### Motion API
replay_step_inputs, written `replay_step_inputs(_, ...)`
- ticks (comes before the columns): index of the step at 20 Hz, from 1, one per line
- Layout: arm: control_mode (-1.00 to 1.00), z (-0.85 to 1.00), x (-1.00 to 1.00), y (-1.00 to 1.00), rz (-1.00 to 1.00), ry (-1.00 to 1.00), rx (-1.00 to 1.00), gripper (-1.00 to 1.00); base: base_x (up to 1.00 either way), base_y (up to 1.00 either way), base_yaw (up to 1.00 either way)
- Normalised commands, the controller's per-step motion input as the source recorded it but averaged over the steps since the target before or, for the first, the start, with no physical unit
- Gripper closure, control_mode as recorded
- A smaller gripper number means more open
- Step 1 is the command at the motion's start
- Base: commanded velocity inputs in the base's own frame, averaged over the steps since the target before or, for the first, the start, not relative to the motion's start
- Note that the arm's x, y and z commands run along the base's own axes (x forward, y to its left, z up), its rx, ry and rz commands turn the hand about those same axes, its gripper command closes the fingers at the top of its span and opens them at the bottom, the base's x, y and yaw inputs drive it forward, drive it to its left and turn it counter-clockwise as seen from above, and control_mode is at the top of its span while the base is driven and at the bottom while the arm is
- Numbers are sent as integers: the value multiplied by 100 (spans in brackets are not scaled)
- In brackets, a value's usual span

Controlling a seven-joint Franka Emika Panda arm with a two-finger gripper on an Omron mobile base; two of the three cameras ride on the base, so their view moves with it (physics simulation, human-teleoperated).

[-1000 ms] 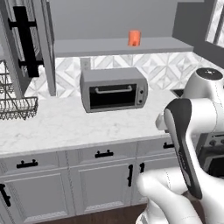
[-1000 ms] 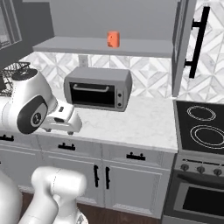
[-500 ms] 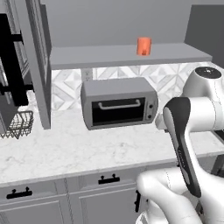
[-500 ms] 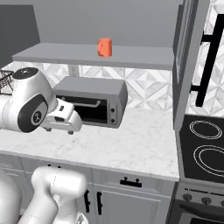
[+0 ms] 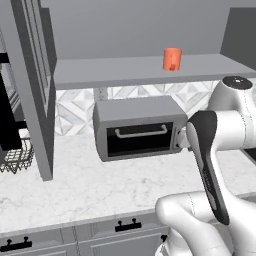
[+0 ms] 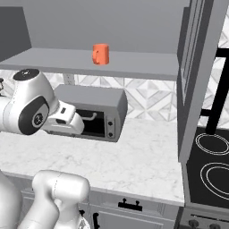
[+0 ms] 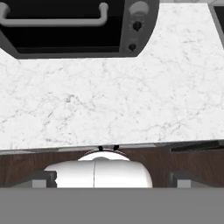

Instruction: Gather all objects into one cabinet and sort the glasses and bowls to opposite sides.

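Upright orange mug (image 5: 172, 59), handle facing outward.

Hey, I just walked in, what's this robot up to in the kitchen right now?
The white arm is raised in front of the counter with its gripper open and empty, pointing down over the marble near the grey toaster oven. Nothing is being handled. One orange mug stands on the open cabinet's shelf above the oven, and the cabinet door is swung open. A wire rack sits at the counter's left end.

even flat light, sharp render
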Motion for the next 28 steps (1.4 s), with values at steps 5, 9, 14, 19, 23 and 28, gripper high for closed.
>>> replay_step_inputs(5,-100,0,0,0,0,0,0,-100,0,0,0)
replay_step_inputs(9,-100,27,-21,0,0,-18,0,-100,0,0,0)
replay_step_inputs(14,-100,88,-7,7,2,-43,1,-100,0,0,0)
replay_step_inputs(19,-100,90,1,0,1,-35,0,-100,0,0,0)
replay_step_inputs(23,-100,59,23,-5,0,-25,0,-100,0,0,0)
replay_step_inputs(28,-100,45,60,0,0,-20,0,-100,0,0,0)
